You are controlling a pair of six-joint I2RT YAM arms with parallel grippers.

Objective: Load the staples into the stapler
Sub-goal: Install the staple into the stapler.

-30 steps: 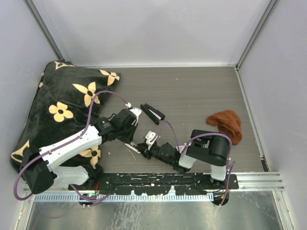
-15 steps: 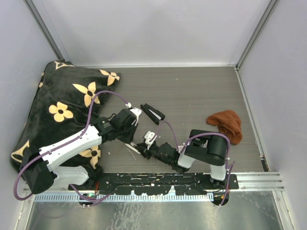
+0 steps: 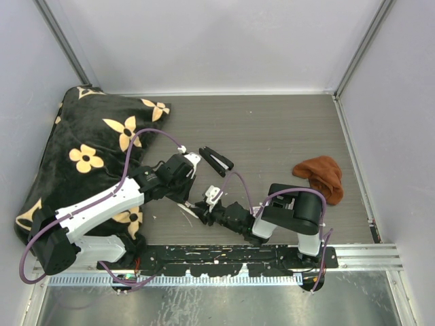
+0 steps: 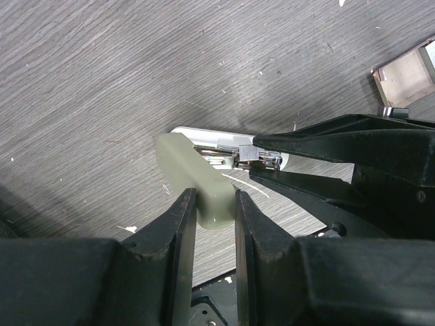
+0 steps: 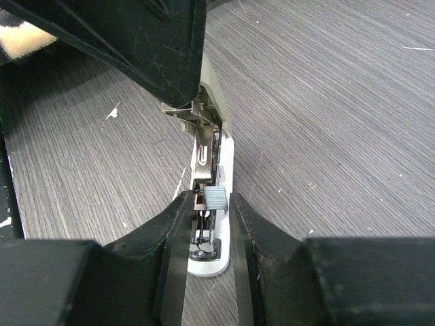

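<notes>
Grips the stapler (image 4: pixel 197 180) by its cream-green top with the left gripper (image 4: pixel 214 198), clamped tight, near the worktop's (image 3: pixel 285 129) near edge. Brackets the staples (image 5: pixel 215 195) with the right gripper (image 5: pixel 209 198) over the open channel; cannot tell whether pinched or loose.

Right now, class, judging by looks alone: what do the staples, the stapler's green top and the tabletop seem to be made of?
The staples: metal, silvery-grey, with fine ridges and a dull shine. The stapler's green top: probably plastic, smooth matte, rounded edges. The tabletop: grey wood-grain surface, likely laminate, scuffed with pale marks.
</notes>
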